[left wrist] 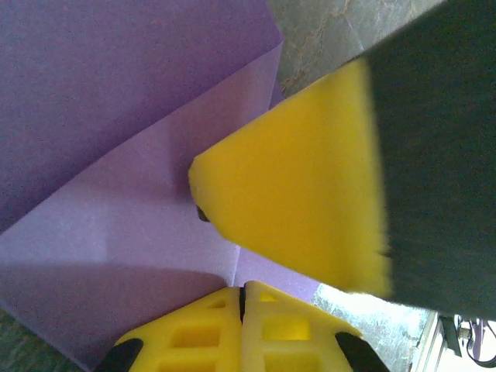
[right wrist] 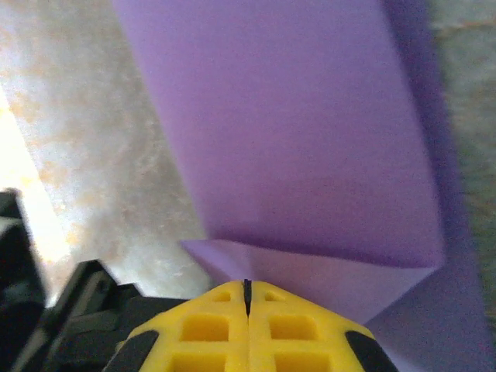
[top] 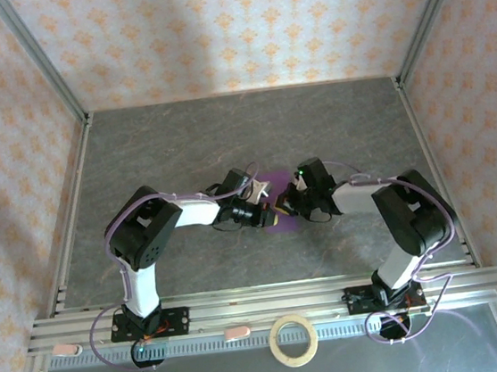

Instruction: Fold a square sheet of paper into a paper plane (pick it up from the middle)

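Table roomy; paper fold edges seemingly crisp.

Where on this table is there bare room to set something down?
Free: the far table up to the back wall, and the near strip beside the rail. Crowded: centre, where left fingers and right fingers meet over the purple sheet.

Patterned wallpaper, grey marbled tbl.

Soft daylight; glare on table; close-up blur
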